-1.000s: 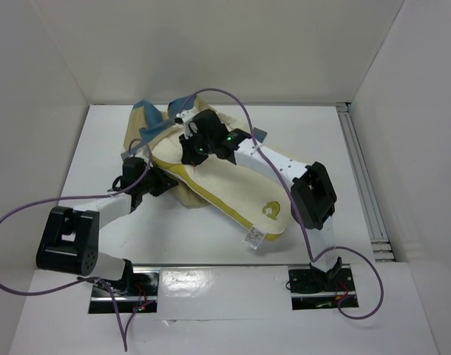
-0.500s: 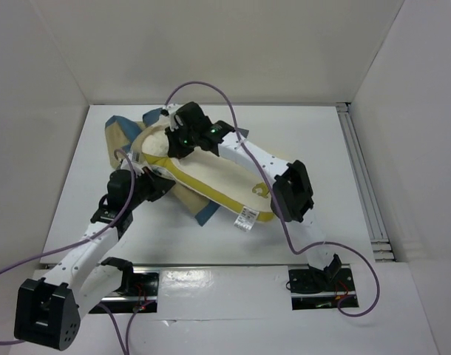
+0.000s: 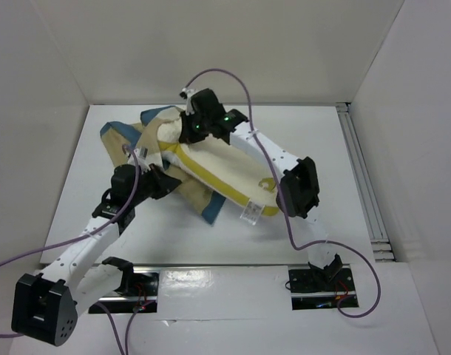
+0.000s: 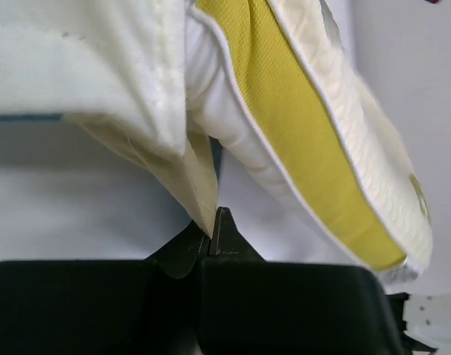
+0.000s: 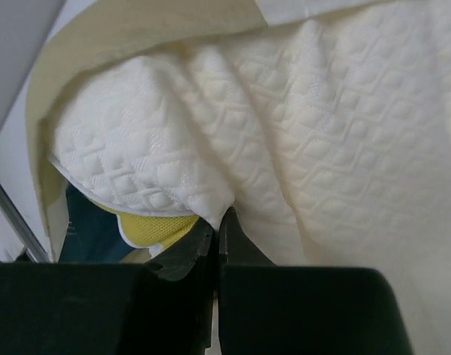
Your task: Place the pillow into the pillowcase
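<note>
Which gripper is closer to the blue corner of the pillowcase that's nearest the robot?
Left. The left gripper pinches pillowcase fabric just left of that blue corner; the right gripper holds the pillow's far end, well beyond it.

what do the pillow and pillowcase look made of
Pillow: soft cream quilted knit, matte, going by its raised diamond pattern; its yellow band looks like fine mesh. Pillowcase: thin matte woven cloth, probably cotton-like, since it folds and drapes limply.
</note>
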Controlling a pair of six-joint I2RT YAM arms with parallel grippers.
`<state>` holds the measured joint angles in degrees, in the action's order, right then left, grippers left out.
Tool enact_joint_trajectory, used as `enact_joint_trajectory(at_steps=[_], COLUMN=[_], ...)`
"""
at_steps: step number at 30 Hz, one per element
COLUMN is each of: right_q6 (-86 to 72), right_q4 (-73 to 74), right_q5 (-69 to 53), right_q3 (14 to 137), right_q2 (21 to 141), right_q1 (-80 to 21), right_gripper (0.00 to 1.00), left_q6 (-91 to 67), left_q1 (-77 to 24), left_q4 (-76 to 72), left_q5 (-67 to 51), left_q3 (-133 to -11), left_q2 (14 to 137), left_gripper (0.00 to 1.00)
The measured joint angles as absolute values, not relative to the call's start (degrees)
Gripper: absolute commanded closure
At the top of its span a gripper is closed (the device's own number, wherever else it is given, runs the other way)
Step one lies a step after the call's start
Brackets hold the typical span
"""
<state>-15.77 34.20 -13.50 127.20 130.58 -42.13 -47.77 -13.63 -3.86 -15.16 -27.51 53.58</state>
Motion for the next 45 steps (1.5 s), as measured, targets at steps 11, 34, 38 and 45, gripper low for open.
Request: enact_joint_trajectory(at_steps=[11, 34, 38, 45], right_q6=[-16.56, -18.17, -18.17, -18.17], right_q4=[19.81, 15.81, 15.84, 15.84], right_q5=[-10.61, -13.39, -13.39, -13.39], right_q3=[99.13, 90.56, 90.56, 90.56], right_q2=[118.19, 119.22, 119.22, 119.22], right_q1=[-43.99, -44.49, -44.49, -44.49], right_gripper=[1.00, 1.00, 1.00, 1.00], left_q6=[-44.80, -42.37, -42.37, -42.72], left_q1=[-16.08, -21.80, -22.24, -22.28], left_q4=[9.87, 29.06, 28.32, 28.53], left_q5=[-15.70, 15.90, 17.56, 21.89], left_q3=[-33.87, -53.84, -54.98, -56.07], left_q2=[48.05, 71.85, 75.59, 79.13], left_gripper=[0.25, 0.38, 0.41, 0.71])
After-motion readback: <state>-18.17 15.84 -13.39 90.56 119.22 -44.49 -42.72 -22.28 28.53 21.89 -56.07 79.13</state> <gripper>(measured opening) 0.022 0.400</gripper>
